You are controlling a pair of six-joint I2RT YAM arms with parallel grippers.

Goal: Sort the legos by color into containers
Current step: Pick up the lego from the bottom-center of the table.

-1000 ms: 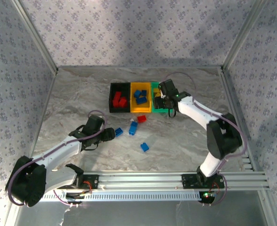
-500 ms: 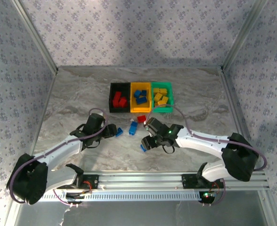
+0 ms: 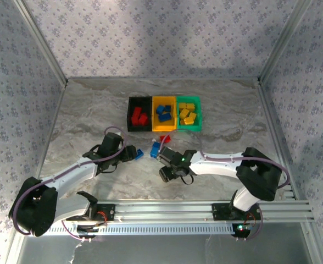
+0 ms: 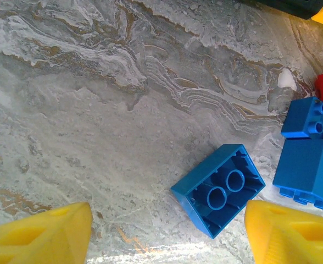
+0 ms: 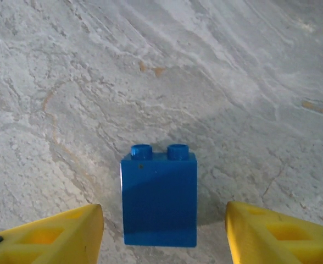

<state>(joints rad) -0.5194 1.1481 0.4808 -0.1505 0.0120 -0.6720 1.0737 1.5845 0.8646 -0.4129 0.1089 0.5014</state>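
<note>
My left gripper [image 3: 132, 155] [image 4: 167, 236] is open low over the table, with an upturned blue lego [image 4: 219, 190] [image 3: 140, 154] lying between its yellow fingers [image 4: 38, 234], nearer the right one. More blue legos [image 4: 307, 173] [image 3: 155, 148] and a red lego [image 3: 164, 138] lie just beyond. My right gripper [image 3: 168, 175] [image 5: 164, 234] is open too, straddling a blue lego [image 5: 159, 195] that lies on its side, untouched. The black container [image 3: 130, 114] holds red legos, the yellow-orange container [image 3: 163, 130] blue ones, the green container [image 3: 199, 115] yellow ones.
The three containers stand side by side at the back middle of the marble table [image 3: 84, 121]. Metal frame posts and patterned walls close in the table at the back and on the left and right. Both arms reach in from the rail [image 3: 167, 210] at the near edge.
My right arm has swung from above the green container down to the front middle of the table, over a blue lego. The left arm has barely moved.
</note>
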